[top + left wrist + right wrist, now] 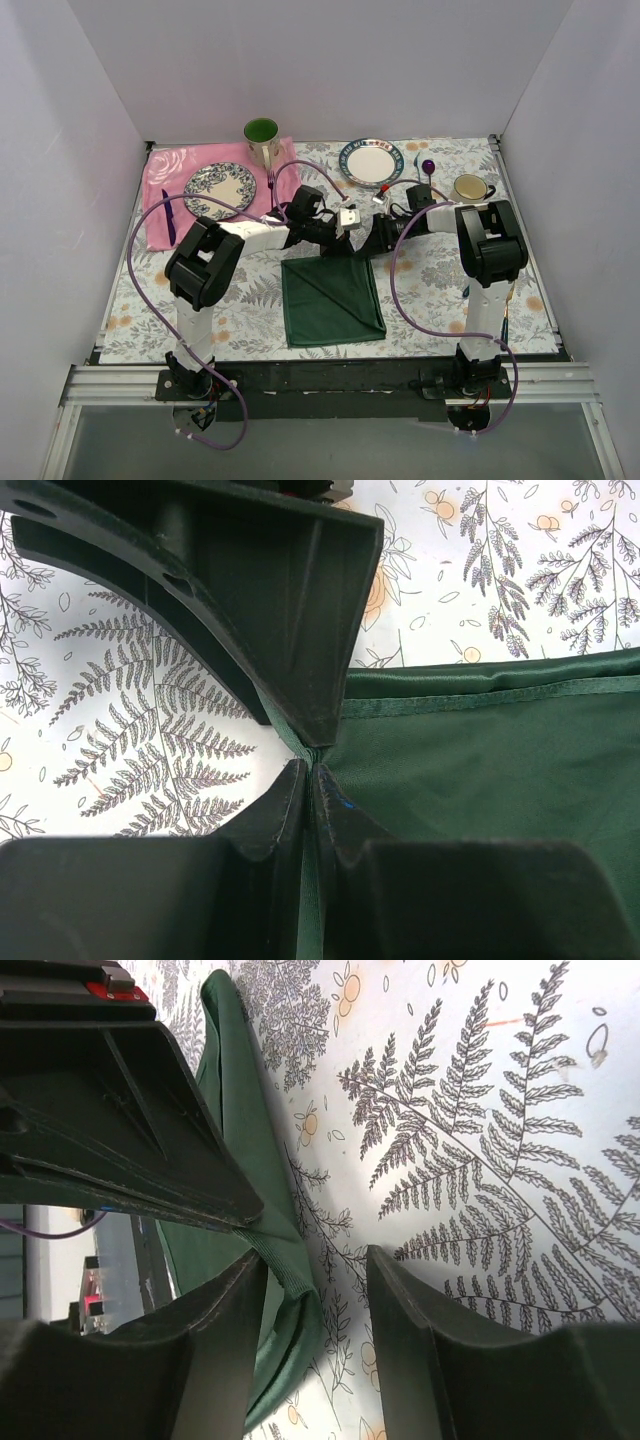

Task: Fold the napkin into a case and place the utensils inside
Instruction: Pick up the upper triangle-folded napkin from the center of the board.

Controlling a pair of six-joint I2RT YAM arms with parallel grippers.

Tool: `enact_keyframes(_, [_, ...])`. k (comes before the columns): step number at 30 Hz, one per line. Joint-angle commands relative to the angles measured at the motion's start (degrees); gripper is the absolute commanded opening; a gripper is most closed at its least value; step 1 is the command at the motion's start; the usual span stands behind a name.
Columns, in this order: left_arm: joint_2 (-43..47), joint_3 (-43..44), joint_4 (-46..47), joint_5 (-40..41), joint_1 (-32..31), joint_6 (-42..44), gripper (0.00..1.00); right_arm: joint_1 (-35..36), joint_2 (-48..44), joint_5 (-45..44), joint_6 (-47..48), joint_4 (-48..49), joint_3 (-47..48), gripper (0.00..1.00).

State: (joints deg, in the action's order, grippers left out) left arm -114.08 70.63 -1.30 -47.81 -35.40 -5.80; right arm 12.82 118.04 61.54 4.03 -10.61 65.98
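**Far edge pinched, second grip not yet made**

The left pincer (310, 768) is clenched. Its fingertips meet on the hemmed edge of the napkin (480, 780), and a thin pleat of green cloth is trapped between them. From this pincer the cloth spreads away to one side, with bare fern-printed tablecloth (150, 730) on the other.

From above, the napkin (330, 300) lies flat just on the near side of both pincers, with its far edge directly under them. It is dark green with a slight sheen. It is already folded into a rough square, a diagonal crease runs across it, and a narrow stitched hem is visible.

The right pincer (315, 1260) sits just beside the left one with its jaws standing apart. A rolled lip of the napkin lies in the gap against one finger, not yet squeezed.

This looks like the folding step, with both pincers taking hold of the far edge. The next move probably calls for the right pincer to shut on that lip. Both should then lift evenly, so the layers stay aligned.

I can pick out the utensils from above.
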Motion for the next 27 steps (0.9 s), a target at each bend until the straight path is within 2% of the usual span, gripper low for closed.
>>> enact_keyframes(1, [3.25, -0.32, 0.51, -1.76, -0.29, 1.32, 0.05, 0.63, 0.7, -1.51, 2.56, -3.45, 0.56, 0.54])
enact_keyframes(4, [2.99, -0.41, 0.51, -1.41, -0.29, 1.58, 0.05, 0.8, 0.7, -0.81, 3.87, -5.38, 1.44, 0.58])
enact_keyframes(8, [2.46, -0.32, 0.33, -1.06, -0.29, 2.02, 0.05, 1.15, 0.61, 0.25, 5.11, -7.23, 2.58, 0.71])
enact_keyframes(10, [2.29, -0.14, 0.07, -0.97, -0.37, 2.11, 0.05, 1.42, 0.35, 0.43, 5.46, -7.58, 2.67, 0.72])
enact_keyframes(13, [1.94, 0.38, 0.07, -1.05, -0.37, 1.94, 0.05, 2.03, -0.17, -1.5, 6.16, -7.5, 2.76, 0.49])
enact_keyframes(15, [1.93, 0.65, 0.07, -1.06, -0.29, 2.02, 0.05, 2.3, -0.09, -2.47, 6.78, -7.75, 3.02, 0.43])
enact_keyframes(18, [2.02, 0.56, 0.07, -1.23, -0.29, 2.02, 0.05, 2.39, -0.09, -3.26, 7.3, -8.11, 3.19, 0.27])
enact_keyframes(20, [2.11, 0.47, -0.1, -1.23, -0.29, 1.94, 0.07, 2.3, -0.53, -3.35, 7.57, -8.2, 3.46, 0.1])
enact_keyframes(21, [2.2, 0.47, -0.19, -1.06, -0.29, 1.41, 0.17, 2.3, -0.88, -3.27, 7.83, -8.11, 3.46, 0.04])
enact_keyframes(22, [2.63, 0.39, -0.19, -0.71, -0.2, 0.45, 0.31, 2.39, -1.58, -3.35, 8.01, -8.02, 3.37, 0.01])
enact_keyframes(23, [2.98, 0.21, -0.19, -0.96, 0.06, -2.26, 0.39, 2.39, -2.02, -3.27, 8.53, -8.02, 3.28, 0.01])
enact_keyframes(26, [6.05, -1.72, -0.11, -5.07, 4.01, -7.1, 0.58, 2.65, -4.48, -3.09, 10.11, -7.76, 2.06, 0.01])
enact_keyframes(27, [7.46, -2.42, -0.19, -6.14, 7.07, -8.86, 0.6, 2.91, -5.18, -3.0, 10.47, -7.5, 1.79, 0.01])
